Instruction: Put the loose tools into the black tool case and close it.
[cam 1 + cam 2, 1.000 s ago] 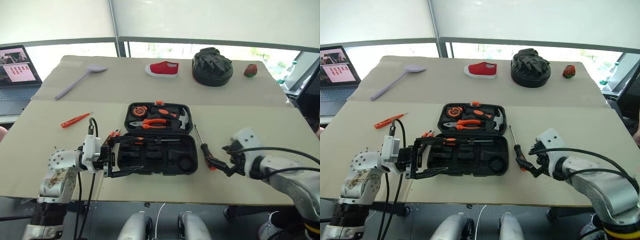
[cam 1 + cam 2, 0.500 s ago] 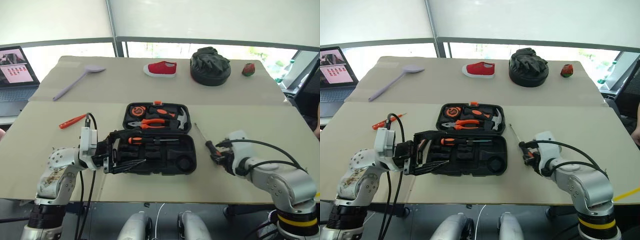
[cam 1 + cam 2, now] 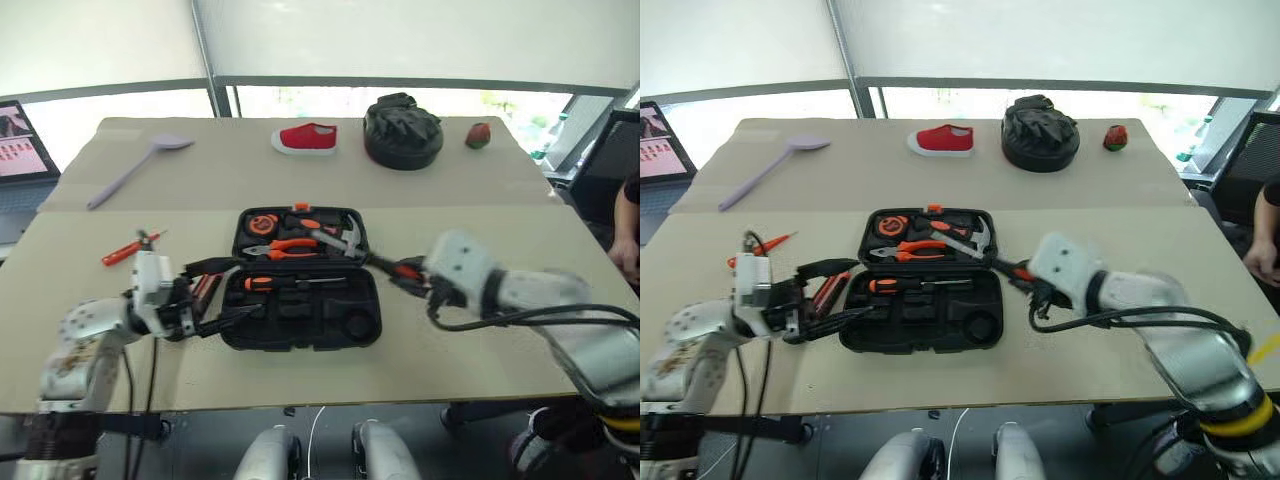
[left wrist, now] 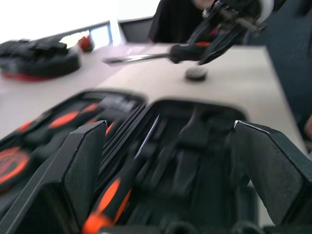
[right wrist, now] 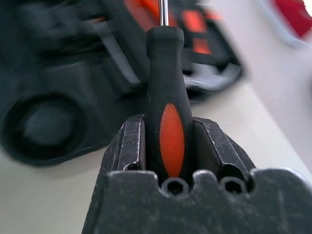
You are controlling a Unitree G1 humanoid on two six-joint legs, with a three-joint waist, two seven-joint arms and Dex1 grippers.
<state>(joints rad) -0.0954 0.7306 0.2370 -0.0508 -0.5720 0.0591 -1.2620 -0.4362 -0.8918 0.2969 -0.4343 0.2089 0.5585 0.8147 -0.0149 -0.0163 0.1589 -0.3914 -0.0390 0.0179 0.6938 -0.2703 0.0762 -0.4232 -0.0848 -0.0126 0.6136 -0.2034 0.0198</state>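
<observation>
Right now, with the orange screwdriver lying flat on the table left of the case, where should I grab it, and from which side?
I'd take the orange screwdriver by its thick handle, the end farther from the case, coming straight down from above with fingers across it: it lies flat with bare table both sides.

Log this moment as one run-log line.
right gripper: shut on screwdriver, beside open case | left gripper: open, empty, at case

Matt black plastic tool case (image 3: pixel 300 320), screwdriver (image 5: pixel 165 112) with rubbery black-and-orange handle and shiny metal shaft, scuffed claw fingers (image 5: pixel 129 146)
</observation>
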